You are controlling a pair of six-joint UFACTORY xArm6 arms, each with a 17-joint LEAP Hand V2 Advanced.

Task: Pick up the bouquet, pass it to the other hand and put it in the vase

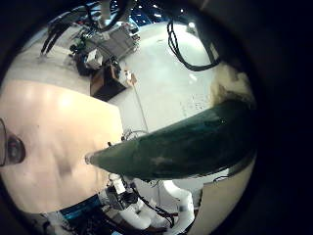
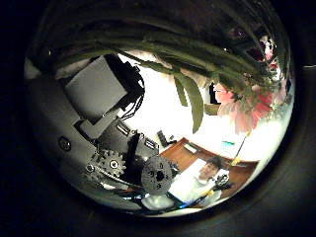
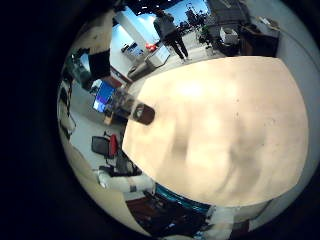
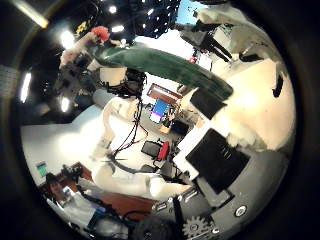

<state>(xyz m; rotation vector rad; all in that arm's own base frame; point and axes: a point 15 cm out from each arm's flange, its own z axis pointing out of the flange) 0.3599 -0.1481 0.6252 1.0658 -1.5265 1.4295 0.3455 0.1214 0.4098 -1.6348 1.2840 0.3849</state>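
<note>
Bouquet [image 1: 186,142] lies across the left hand [image 2: 94,109], whose fingers seem curled round it, lifted clear for 1 handover. The right hand [image 4: 215,150] waits beside its stem end, fingers uncurled. The vase [image 3: 143,113] stands on the table [image 3: 230,120], well apart (no clock bearing can be fixed from these palms).

Both little-finger palm views look down from high over the counter [image 3: 230,120], each catching the vase [image 3: 144,113]. Both thumb-side views face outward, with the bouquet [image 4: 165,62] close across each frame's upper part.
</note>
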